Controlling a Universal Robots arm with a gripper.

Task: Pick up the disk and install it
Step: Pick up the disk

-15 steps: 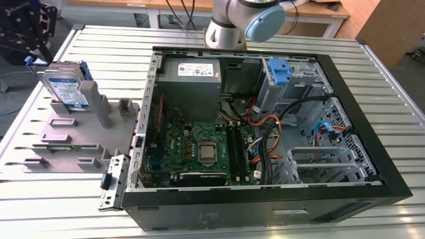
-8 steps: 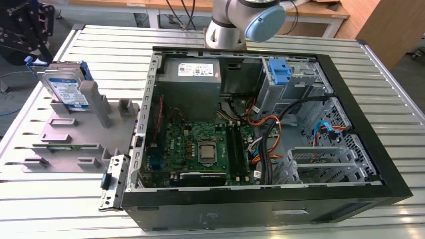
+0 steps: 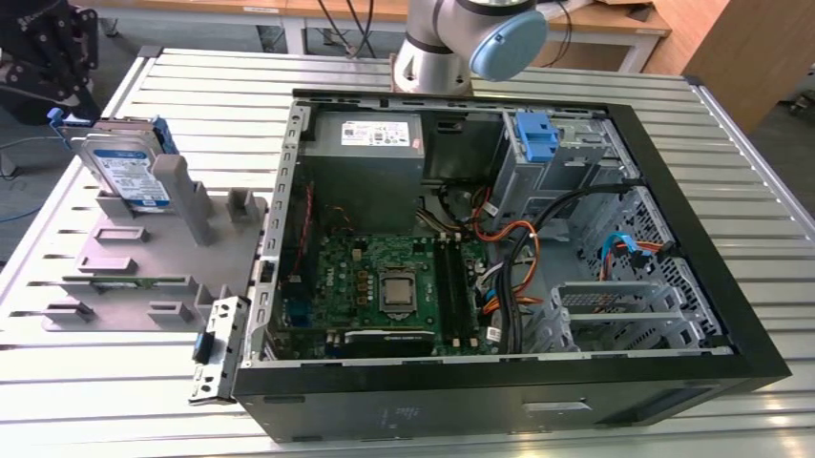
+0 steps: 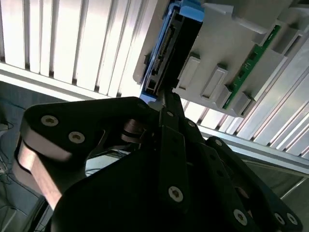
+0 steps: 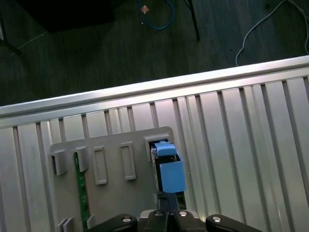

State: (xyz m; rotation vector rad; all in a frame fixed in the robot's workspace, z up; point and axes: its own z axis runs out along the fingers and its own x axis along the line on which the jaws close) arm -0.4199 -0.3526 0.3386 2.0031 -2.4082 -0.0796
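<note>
The disk (image 3: 128, 172), silver-grey with a white-and-blue label and blue side rails, stands on edge in a slot of the grey holder (image 3: 140, 258) at the exterior view's left. My gripper (image 3: 64, 95) hangs just over its far upper end. In both wrist views the fingers meet with nothing between them. The shut gripper (image 5: 166, 198) points at the end of the disk (image 5: 169, 169) with its blue rail. In the second wrist view the gripper (image 4: 166, 96) sits right at the edge-on disk (image 4: 166, 53); whether they touch I cannot tell.
The open computer case (image 3: 510, 372) lies on the slatted metal table (image 3: 114, 382), with a blue bracket (image 3: 537, 134) in its drive bay and a grey box (image 3: 369, 138) at the back. A green memory stick (image 3: 121, 280) rests in the holder. The table edge (image 5: 145, 89) runs close by.
</note>
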